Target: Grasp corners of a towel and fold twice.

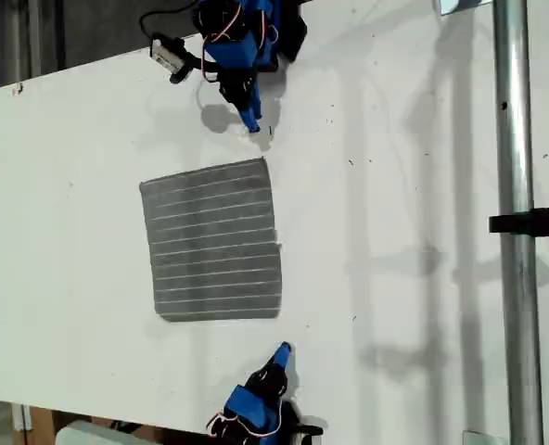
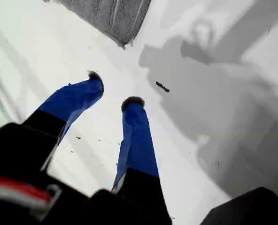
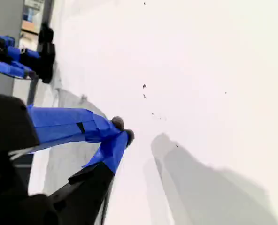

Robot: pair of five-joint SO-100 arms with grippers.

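Lying flat on the white table (image 1: 423,185), the striped towel (image 1: 214,241) sits untouched; my first end effector (image 2: 113,91) is apart, my second end effector (image 3: 122,130) together.

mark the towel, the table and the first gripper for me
towel (image 1: 214,243), exterior view, middle of the striped cloth.
table (image 1: 404,213), exterior view, bare white top.
first gripper (image 2: 114,91), first wrist view, midway between the blue fingertips, jaws apart.

No text, label, brand, number or sign can be read in any view.
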